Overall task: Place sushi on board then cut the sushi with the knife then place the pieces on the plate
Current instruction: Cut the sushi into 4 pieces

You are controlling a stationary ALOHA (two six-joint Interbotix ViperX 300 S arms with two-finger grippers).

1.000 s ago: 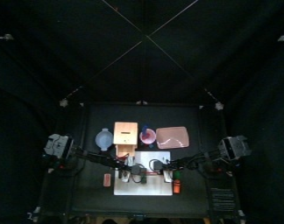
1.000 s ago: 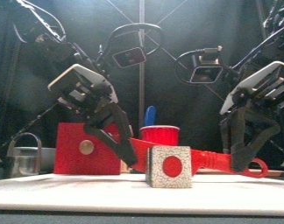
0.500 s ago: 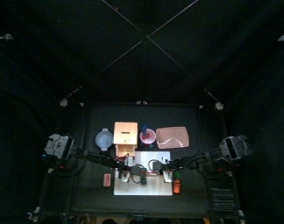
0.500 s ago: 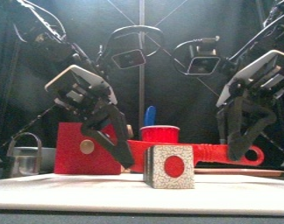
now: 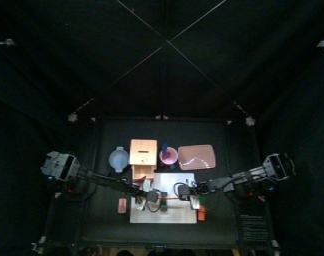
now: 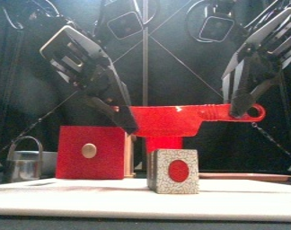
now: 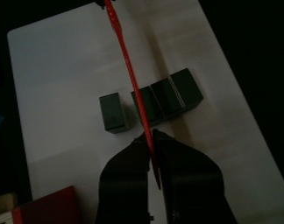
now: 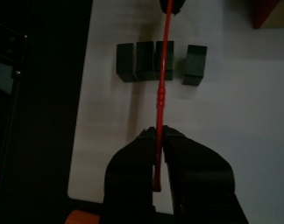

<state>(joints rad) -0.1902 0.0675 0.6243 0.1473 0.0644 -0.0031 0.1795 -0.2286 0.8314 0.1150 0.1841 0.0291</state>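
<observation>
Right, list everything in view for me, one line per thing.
cutting board: one, white, front middle of the table
sushi blocks: at least three, dark green, on the board, one apart from the rest
knife: one, red, held level in the air above the sushi
tray: one, pink, behind the board to the right
cup: one, red, between tray and box
wooden box: one, pale with a red drawer front, behind the board
bowl: one, blue-grey, left of the box
cutter: one, metal, at the table's left
small reddish thing: one, left of the board, too small to name
left gripper: shut on the knife's blade end
right gripper: shut on its handle end
</observation>
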